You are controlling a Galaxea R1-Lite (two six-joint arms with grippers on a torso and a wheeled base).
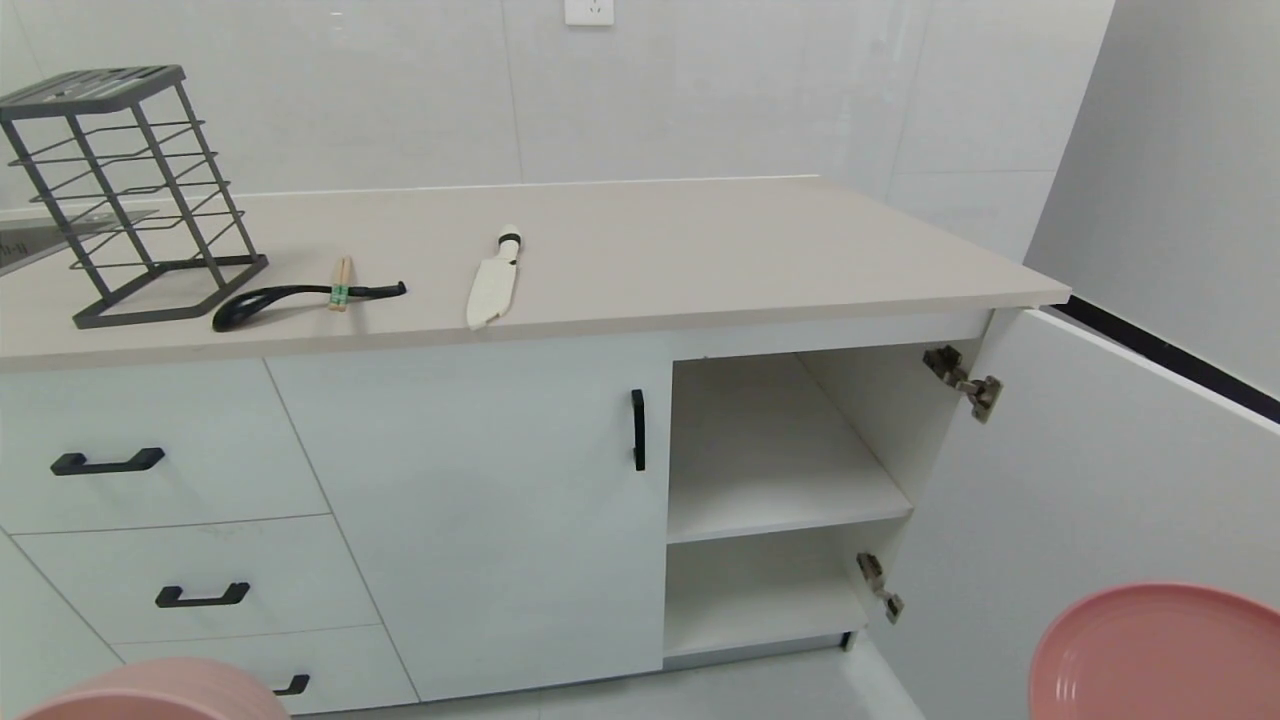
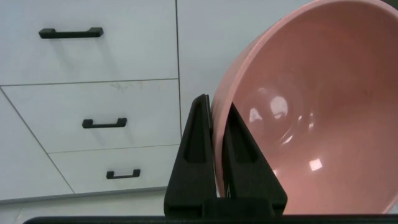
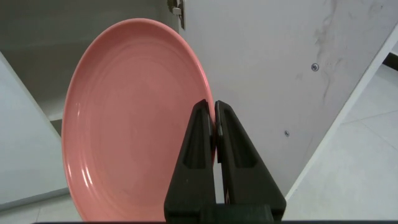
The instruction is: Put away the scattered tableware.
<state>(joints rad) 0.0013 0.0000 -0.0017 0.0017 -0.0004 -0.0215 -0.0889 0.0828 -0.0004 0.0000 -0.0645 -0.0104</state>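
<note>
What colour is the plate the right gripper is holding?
The plate is plain pink, no pattern; clearest in the right wrist view.

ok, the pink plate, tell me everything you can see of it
The pink plate is round and shallow, with a smooth glossy face, faint concentric rings and a low raised rim; it looks like glazed ceramic or melamine. No chips or food show. The right gripper is shut on its rim, one finger on each side. It is held in the air, nearly on edge, face turned toward the robot, in front of the open cupboard door, touching nothing else visible.
</note>
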